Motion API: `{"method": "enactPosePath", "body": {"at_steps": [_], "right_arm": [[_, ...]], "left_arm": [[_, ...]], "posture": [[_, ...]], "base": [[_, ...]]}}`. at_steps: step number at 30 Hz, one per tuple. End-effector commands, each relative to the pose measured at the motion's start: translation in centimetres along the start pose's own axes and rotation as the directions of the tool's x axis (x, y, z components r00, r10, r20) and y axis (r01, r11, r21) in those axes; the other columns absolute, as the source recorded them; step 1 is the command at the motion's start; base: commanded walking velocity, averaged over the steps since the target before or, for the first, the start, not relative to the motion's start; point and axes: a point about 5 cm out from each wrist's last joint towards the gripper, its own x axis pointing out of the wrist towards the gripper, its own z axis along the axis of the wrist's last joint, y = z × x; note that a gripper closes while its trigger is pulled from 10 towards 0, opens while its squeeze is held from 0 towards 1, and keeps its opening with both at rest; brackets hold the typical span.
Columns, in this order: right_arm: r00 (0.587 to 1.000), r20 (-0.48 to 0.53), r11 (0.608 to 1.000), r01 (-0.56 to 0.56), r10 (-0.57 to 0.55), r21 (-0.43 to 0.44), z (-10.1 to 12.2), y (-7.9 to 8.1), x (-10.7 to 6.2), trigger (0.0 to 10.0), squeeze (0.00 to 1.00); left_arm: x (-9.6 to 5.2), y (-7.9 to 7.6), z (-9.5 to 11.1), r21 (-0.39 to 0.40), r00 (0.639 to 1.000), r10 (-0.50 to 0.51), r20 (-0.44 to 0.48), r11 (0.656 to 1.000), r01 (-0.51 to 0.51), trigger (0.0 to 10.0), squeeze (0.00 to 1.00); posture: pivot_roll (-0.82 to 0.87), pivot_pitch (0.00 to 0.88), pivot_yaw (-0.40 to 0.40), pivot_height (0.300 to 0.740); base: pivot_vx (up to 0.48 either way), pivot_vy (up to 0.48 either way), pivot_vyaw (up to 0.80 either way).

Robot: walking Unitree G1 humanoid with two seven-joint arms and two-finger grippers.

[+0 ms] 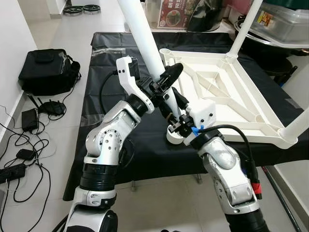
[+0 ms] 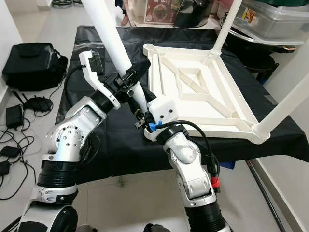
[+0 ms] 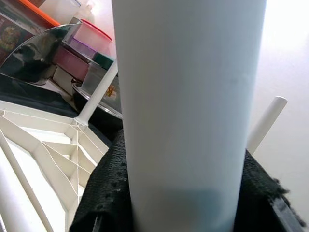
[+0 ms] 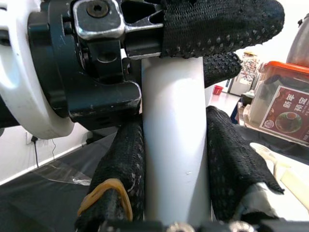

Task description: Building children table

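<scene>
A white table top (image 1: 227,92) lies upside down on a black sheet (image 1: 111,140) spread over a table, its ribbed underside facing up. Two legs already stand in its corners, one at the far corner (image 1: 244,29) and one at the near right corner (image 1: 299,123). A third white leg (image 1: 145,41) leans over the top's near left corner, its foot at the round socket (image 1: 175,135) there.

The left gripper (image 1: 166,77) is pinching that leg partway up, black fingers (image 3: 104,193) pressed against both sides of it. The right gripper (image 1: 176,108) clamps the same leg just below, its fingers (image 4: 123,169) tight on either side, well above the socket.

The two arms meet at the leg and hide part of the corner.

On the tiles to the left sit a black bag (image 1: 48,70), a power adapter (image 1: 29,118) and loose cables (image 1: 24,164). Behind the sheet stand plastic storage boxes (image 1: 285,21); one (image 4: 285,108) has an orange lid and a red food label whose writing is too small to read
</scene>
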Motion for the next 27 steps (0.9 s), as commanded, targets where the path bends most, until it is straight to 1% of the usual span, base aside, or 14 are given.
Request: {"method": "enactPosePath", "body": {"at_steps": [1,8,9,10,18,19,20,21,22,23,24,25,26,27], "right_arm": [[1.0,0.005,1.0,0.019,-0.019,-0.013,0.3,-0.3,-0.1,10.0,0.0],[0.999,-0.03,0.999,0.042,-0.043,-0.018,-0.3,-0.7,-0.2,10.0,0.0],[0.999,-0.037,0.999,0.04,-0.04,-0.021,-0.5,-0.7,-0.3,10.0,0.24],[0.998,-0.042,0.999,0.037,-0.038,-0.022,-0.6,-0.7,-0.4,10.0,1.0],[0.996,-0.081,1.0,0.023,-0.023,0.005,-1.4,-0.5,-0.8,10.0,1.0],[0.995,-0.1,1.0,0.01,-0.008,0.028,-1.6,-0.4,-0.9,10.0,0.34],[0.988,-0.143,0.997,-0.042,0.052,0.071,-2.3,-0.2,-1.5,10.0,0.0],[0.988,-0.143,0.997,-0.042,0.052,0.071,-2.3,-0.2,-1.5,10.0,0.0],[0.983,-0.166,0.994,-0.059,0.074,0.092,-2.6,-0.4,-2.0,10.0,0.0],[0.979,-0.188,0.994,-0.059,0.075,0.087,-2.9,-1.0,-2.4,10.0,0.0],[0.979,-0.188,0.994,-0.059,0.075,0.087,-2.9,-1.0,-2.4,10.0,0.0],[0.973,-0.232,1.0,-0.015,0.021,0.026,-3.4,-2.9,-3.2,10.0,0.0],[0.973,-0.232,1.0,-0.015,0.021,0.026,-3.4,-2.9,-3.2,10.0,0.0],[0.966,-0.253,0.998,0.048,-0.054,-0.028,-3.5,-4.8,-3.4,10.0,0.0]], "left_arm": [[-0.2,0.5,0.1,0.012,0.999,0.039,0.009,0.999,-0.039,0.0,0.0],[-0.3,0.8,0.3,0.032,0.997,0.068,0.023,0.997,-0.069,0.0,0.0],[-0.3,0.9,0.2,0.036,0.997,0.077,0.006,0.996,-0.077,8.2,0.0],[-0.3,0.9,0.1,0.043,0.996,0.087,-0.003,0.995,-0.087,10.0,0.0],[-0.3,1.7,0.5,0.084,0.991,0.137,0.001,0.987,-0.137,10.0,0.0],[-0.3,2.0,0.7,0.091,0.99,0.144,0.005,0.985,-0.144,10.0,0.0],[-0.6,2.8,1.0,0.148,0.985,0.171,0.002,0.974,-0.169,10.0,0.0],[-0.6,2.8,1.0,0.148,0.985,0.171,0.002,0.974,-0.169,10.0,0.0],[-0.7,3.4,1.2,0.175,0.983,0.183,-0.004,0.968,-0.18,10.0,0.0],[-0.7,3.9,1.2,0.237,0.981,0.192,-0.029,0.955,-0.18,10.0,0.0],[-0.7,3.9,1.2,0.237,0.981,0.192,-0.029,0.955,-0.18,10.0,0.0],[-0.9,5.4,1.4,0.435,0.966,0.232,-0.112,0.886,-0.162,10.0,0.0],[-0.9,5.4,1.4,0.435,0.966,0.232,-0.112,0.886,-0.162,10.0,0.0],[-1.0,6.5,1.7,0.557,0.948,0.276,-0.156,0.817,-0.146,10.0,0.0]], "posture": [[0.07,0.099,-0.077,0.74],[0.07,0.092,-0.075,0.74],[0.07,0.092,-0.076,0.74],[0.07,0.092,-0.076,0.74],[0.07,0.088,-0.073,0.74],[0.07,0.083,-0.072,0.74],[0.07,0.082,-0.072,0.74],[0.07,0.082,-0.072,0.74],[0.07,0.078,-0.072,0.74],[0.08,0.078,-0.072,0.74],[0.08,0.078,-0.072,0.74],[0.08,0.075,-0.07,0.74],[0.08,0.075,-0.07,0.74],[0.07,0.075,-0.069,0.74]], "base": [[0.0,0.0,0.0],[0.0,0.0,0.0],[0.0,0.0,0.0],[0.0,0.0,0.0],[0.0,0.0,0.0],[0.0,0.0,0.0],[0.0,0.0,0.0],[0.0,0.0,0.0],[0.0,0.0,0.0],[0.0,0.0,0.0],[0.0,0.0,0.0],[0.0,0.0,0.0],[0.0,0.0,0.0],[0.0,0.0,0.0]]}}
